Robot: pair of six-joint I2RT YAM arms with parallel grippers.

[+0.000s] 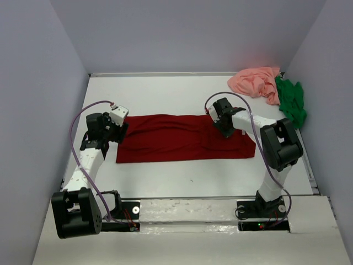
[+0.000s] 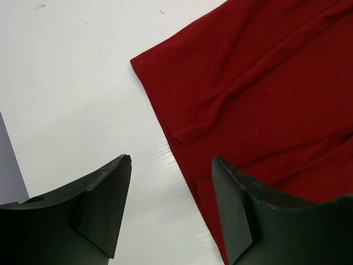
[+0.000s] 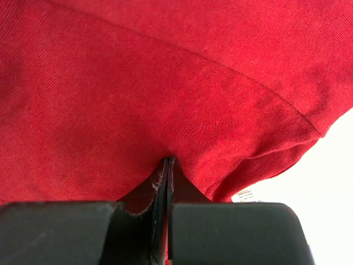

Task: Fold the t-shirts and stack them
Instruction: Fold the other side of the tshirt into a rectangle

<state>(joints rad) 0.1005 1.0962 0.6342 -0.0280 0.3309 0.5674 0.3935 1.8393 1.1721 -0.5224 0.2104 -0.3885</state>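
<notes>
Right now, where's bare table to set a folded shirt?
Free: table band between red shirt and back wall, left of pink shirt; strip between red shirt and near edge. Crowded: far right corner, pink and green shirt bunched; centre, red shirt with left gripper open at one end, right gripper pinching the other.
</notes>
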